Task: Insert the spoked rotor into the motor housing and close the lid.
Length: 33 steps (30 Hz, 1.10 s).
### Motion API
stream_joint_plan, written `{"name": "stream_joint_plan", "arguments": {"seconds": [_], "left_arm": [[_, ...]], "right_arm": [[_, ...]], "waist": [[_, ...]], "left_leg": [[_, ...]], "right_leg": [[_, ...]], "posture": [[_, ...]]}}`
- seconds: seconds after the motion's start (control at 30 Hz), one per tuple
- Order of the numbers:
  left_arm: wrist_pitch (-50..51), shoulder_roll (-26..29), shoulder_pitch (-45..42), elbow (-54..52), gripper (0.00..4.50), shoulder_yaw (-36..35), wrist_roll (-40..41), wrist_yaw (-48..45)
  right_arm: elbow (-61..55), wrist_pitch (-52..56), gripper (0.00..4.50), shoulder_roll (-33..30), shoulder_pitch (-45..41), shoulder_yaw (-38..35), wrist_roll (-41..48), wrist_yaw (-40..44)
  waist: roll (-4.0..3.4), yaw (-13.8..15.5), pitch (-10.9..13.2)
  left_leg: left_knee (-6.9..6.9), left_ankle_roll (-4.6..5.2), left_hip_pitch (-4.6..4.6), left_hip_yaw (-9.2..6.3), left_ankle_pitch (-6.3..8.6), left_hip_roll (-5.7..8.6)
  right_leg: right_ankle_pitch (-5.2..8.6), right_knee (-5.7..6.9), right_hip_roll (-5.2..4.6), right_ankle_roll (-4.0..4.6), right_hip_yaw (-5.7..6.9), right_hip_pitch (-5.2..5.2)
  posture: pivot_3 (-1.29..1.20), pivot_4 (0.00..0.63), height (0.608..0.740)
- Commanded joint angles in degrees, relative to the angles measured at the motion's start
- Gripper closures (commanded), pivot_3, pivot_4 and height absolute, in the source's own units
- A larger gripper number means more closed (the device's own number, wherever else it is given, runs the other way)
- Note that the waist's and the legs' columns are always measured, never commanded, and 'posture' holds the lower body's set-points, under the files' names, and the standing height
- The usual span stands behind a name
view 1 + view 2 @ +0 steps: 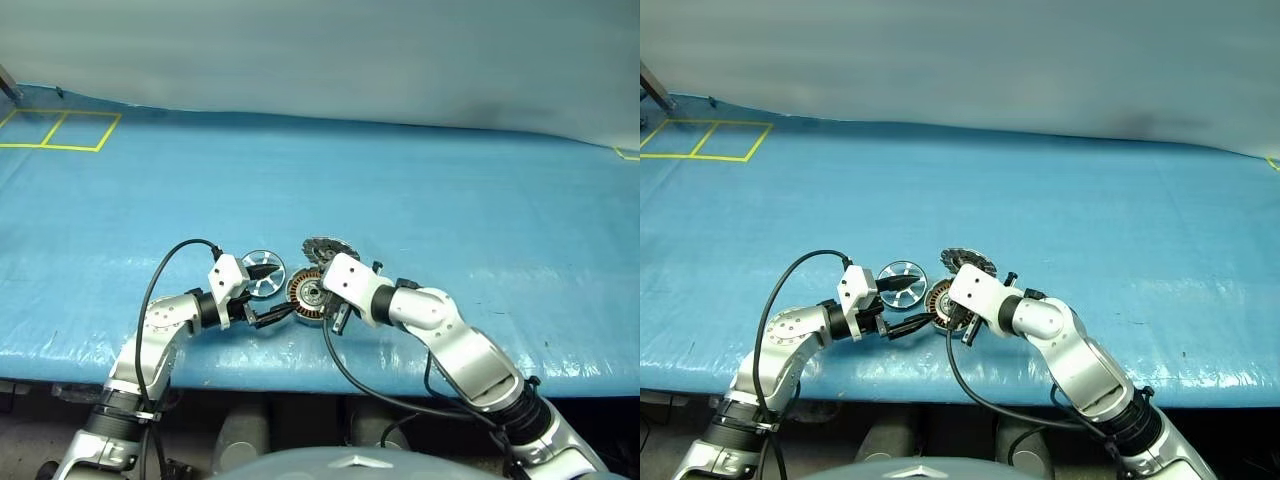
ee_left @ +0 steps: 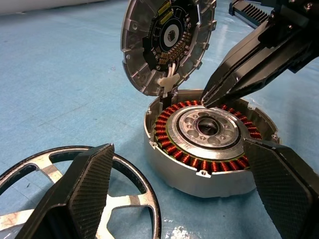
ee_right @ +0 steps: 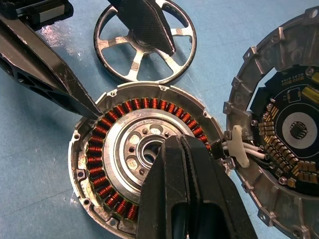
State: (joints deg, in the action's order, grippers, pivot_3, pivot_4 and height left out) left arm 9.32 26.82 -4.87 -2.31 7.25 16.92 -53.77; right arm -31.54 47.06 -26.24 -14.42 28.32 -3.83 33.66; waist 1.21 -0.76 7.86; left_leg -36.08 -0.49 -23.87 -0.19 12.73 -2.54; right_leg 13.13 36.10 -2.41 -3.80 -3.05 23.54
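R hand [image 3: 185, 164] pinched shut, empty, tips over motor housing [image 2: 209, 149] hub. L hand [image 2: 184, 194] spread wide, empty, straddling housing edge & spoked rotor [image 3: 145, 42]. Rotor flat just beside housing; lid [image 2: 167, 42] propped open. Rotor prob light, stiff, slick metal: grab by rim/spoke. Blue tarp tabletop [image 1: 450, 200], wrinkly; plenty room.

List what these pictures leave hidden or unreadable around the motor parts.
- Spoked rotor: cut by the left wrist view's edge, partly behind the open left gripper.
- Motor housing: its near rim is covered in the right wrist view by the shut right gripper.
- Lid: cut by that view's edge; the board's print is too small to read.
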Motion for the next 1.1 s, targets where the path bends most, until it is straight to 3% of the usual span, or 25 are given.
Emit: {"name": "stream_joint_plan", "arguments": {"seconds": [0.03, 0.6, 0.8, 1.1], "left_arm": [[-0.67, -0.37, -0.06, -0.62, 0.00, -0.10, 0.37, -0.13], [-0.81, -0.26, 0.15, -0.61, 0.00, -0.31, 0.16, 0.08], [-0.93, -0.22, 0.17, -0.53, 0.00, -0.30, 0.14, -0.05], [-0.87, -0.12, -0.06, -0.42, 0.00, -0.23, 0.11, -0.27]], "right_arm": [[-1.20, 0.06, 4.45, 0.54, -0.82, -0.01, 0.20, -0.31], [5.91, -2.04, 4.45, 2.15, 0.55, 1.43, 0.14, -0.37], [6.43, -2.09, 4.45, 5.31, 2.06, -2.43, 4.31, -0.21], [2.71, -1.82, 4.45, 5.22, 1.09, -3.70, 6.15, -0.42]], "waist": [[0.00, 0.00, 0.00], [0.00, -0.06, 0.00], [0.00, -0.12, 0.00], [-0.03, -0.39, 0.02]], "left_leg": [[0.00, 0.00, 0.00, 0.00, 0.00, 0.00], [-0.27, -0.02, 0.10, -0.01, -0.02, -0.01], [-0.69, -0.02, 0.09, -0.06, -0.01, -0.08], [-0.89, -0.02, 0.06, -0.06, -0.01, -0.09]], "right_leg": [[-0.03, 0.01, 0.00, 0.04, 0.00, 0.00], [-0.01, 0.47, 0.05, 0.06, -0.05, -0.03], [0.14, 0.81, 0.14, -0.07, -0.05, -0.04], [0.11, 0.85, 0.14, -0.11, -0.08, -0.07]], "posture": [[0.00, 0.150, 0.740], [0.00, 0.150, 0.740], [0.00, 0.150, 0.740], [0.00, 0.150, 0.740]]}}
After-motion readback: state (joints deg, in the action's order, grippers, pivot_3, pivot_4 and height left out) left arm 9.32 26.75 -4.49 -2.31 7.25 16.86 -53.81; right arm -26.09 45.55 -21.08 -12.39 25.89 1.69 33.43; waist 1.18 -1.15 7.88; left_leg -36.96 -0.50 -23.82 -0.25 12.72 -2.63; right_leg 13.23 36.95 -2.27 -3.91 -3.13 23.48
